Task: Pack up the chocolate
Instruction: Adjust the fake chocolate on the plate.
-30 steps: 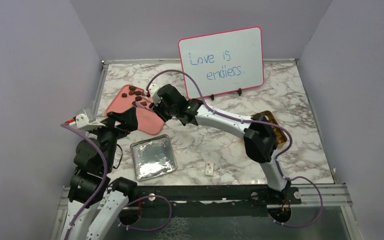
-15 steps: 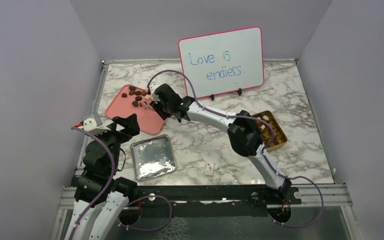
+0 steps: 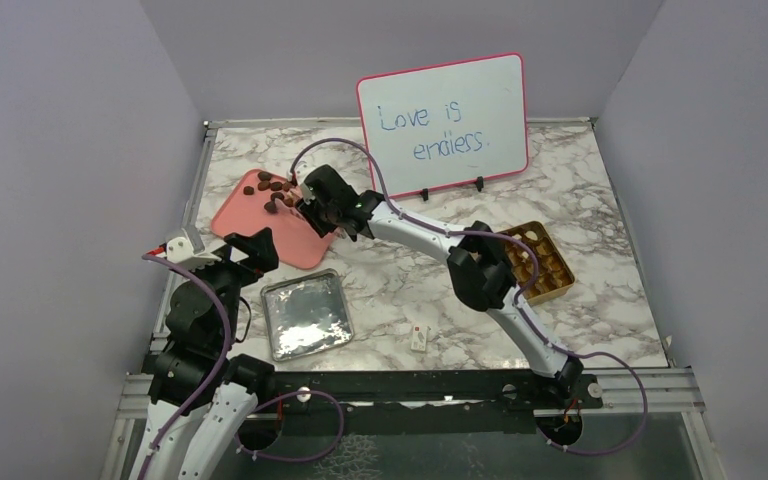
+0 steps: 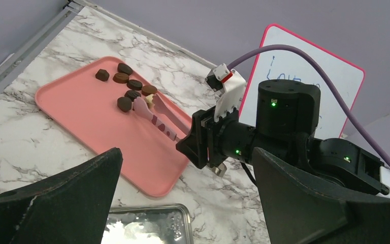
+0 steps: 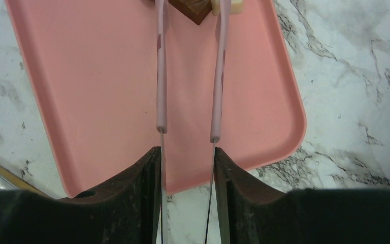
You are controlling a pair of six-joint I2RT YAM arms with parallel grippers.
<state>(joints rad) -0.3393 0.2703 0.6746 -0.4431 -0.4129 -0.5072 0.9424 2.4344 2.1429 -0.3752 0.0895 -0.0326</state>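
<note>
Several dark brown chocolate pieces [image 3: 274, 186] lie at the far end of a pink tray [image 3: 290, 240]; they also show in the left wrist view [image 4: 127, 84]. My right gripper [image 3: 317, 207] is shut on pink tongs [image 5: 161, 76]. The tong tips straddle a brown chocolate [image 5: 193, 9] beside a tan piece [image 5: 229, 6]; I cannot tell if it is squeezed. My left gripper [image 3: 252, 248] is open and empty, above the tray's near edge [image 4: 96, 127], facing the right gripper [image 4: 218, 142]. A gold box [image 3: 538, 262] with pockets sits at the right.
A silver square tin [image 3: 305, 315] lies in front of the pink tray, under the left gripper [image 4: 147, 223]. A small white tag [image 3: 419, 339] lies near the front edge. A whiteboard [image 3: 443, 125] stands at the back. Grey walls close both sides.
The right arm has come lower, bringing the tongs down at the chocolates and uncovering more of the gold box. The left gripper came down a little.
</note>
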